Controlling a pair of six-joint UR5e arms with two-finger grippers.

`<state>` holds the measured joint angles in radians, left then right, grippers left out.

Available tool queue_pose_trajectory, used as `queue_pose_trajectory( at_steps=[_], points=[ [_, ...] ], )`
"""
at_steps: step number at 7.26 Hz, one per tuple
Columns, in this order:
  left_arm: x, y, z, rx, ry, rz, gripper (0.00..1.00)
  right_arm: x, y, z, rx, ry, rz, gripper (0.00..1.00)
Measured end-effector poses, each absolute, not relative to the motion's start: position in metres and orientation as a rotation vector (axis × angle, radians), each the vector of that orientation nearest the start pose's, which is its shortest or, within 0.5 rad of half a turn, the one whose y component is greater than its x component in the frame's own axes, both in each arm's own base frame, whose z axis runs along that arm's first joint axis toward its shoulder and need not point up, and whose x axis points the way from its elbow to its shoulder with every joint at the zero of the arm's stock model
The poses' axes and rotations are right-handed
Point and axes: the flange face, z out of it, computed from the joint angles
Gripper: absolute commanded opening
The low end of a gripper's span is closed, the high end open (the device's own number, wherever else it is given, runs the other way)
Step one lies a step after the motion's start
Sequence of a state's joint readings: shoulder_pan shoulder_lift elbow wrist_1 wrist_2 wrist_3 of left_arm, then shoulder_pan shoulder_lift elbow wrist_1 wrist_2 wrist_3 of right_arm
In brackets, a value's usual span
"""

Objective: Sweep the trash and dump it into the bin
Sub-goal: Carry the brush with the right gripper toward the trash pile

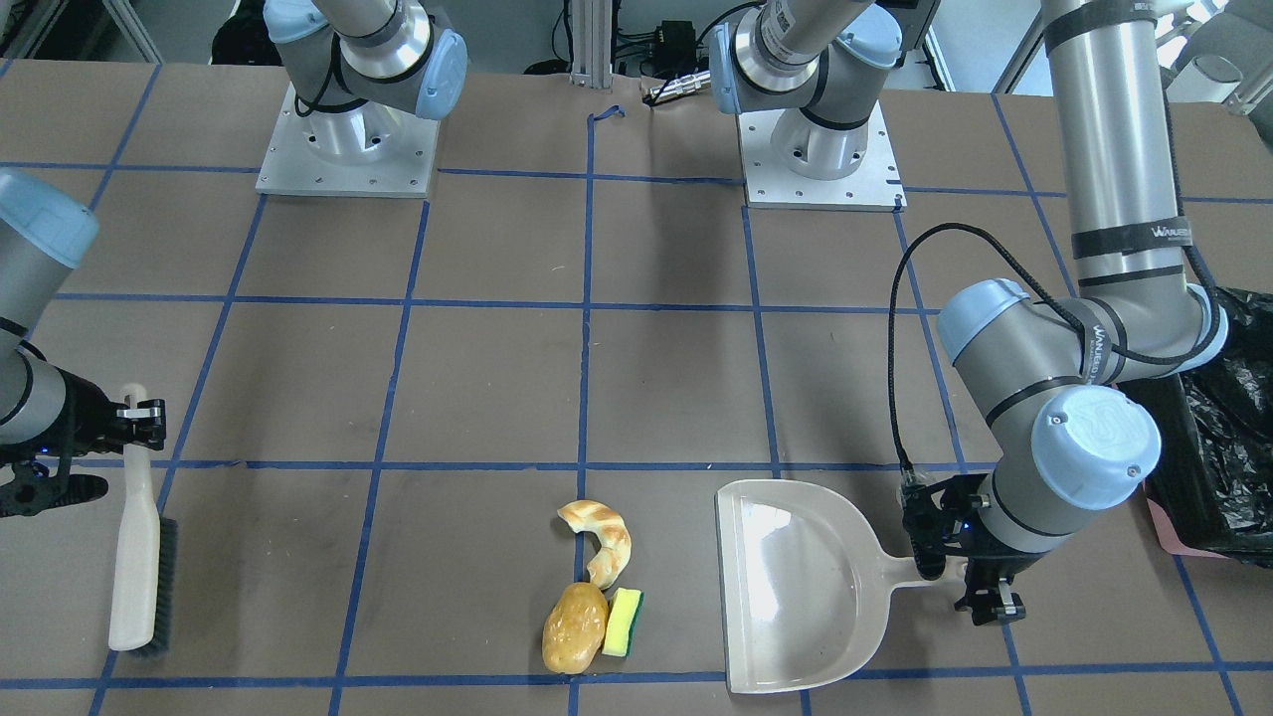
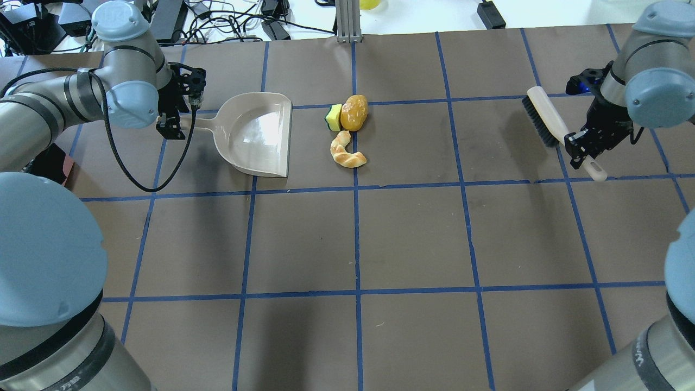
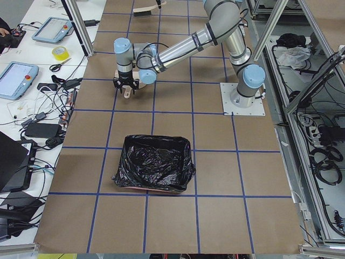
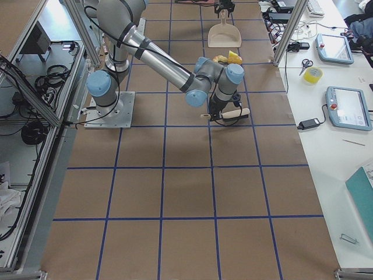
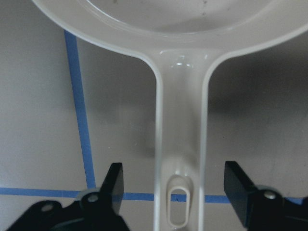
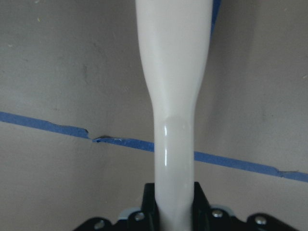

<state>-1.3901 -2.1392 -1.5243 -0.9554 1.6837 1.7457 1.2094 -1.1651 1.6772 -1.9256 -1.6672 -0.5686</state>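
The left gripper (image 5: 174, 186) is hovering over the end of the beige dustpan (image 2: 255, 133) handle, with its fingers (image 5: 113, 185) standing wide on either side of the handle and clear of it in the left wrist view. The dustpan is lying flat on the brown-papered desk (image 2: 412, 233), with its open mouth facing the trash. The right gripper (image 6: 174, 199) is clamping the white handle of a hand brush (image 2: 545, 117), with the fingers (image 6: 149, 193) pressing narrow against both sides of the handle. The brush is lying low over the desk, bristles along one side, well apart from the trash on the robot's right. The trash is sitting in a tight group near the dustpan's mouth. The croissant-like pastry (image 2: 346, 153) is lying nearest the robot. The glossy brown potato-like lump (image 2: 354, 112) is sitting just beyond it, and the yellow sponge with green backing (image 2: 333, 117) is touching the lump on the dustpan side. A strip of bare desk is separating the group from the dustpan's lip. The bin (image 3: 153, 162), lined with a crinkly black bag, is standing toward the desk's end on the robot's left, well apart from the dustpan and the trash. Nothing can be made out inside the bag.
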Motion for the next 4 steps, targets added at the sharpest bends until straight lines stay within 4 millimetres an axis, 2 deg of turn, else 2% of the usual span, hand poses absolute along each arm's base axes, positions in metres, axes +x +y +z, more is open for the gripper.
queue_pose_trajectory(
  at_steps=[2,4],
  points=[
    [0.002,-0.686,0.233,2.111,2.136,0.069,0.37,-0.051,-0.61,0.256,-0.285,3.139,0.248,0.0],
    [0.001,-0.686,0.232,2.116,2.136,0.082,0.34,0.009,-0.614,0.254,-0.205,3.124,0.232,0.0]
  ],
)
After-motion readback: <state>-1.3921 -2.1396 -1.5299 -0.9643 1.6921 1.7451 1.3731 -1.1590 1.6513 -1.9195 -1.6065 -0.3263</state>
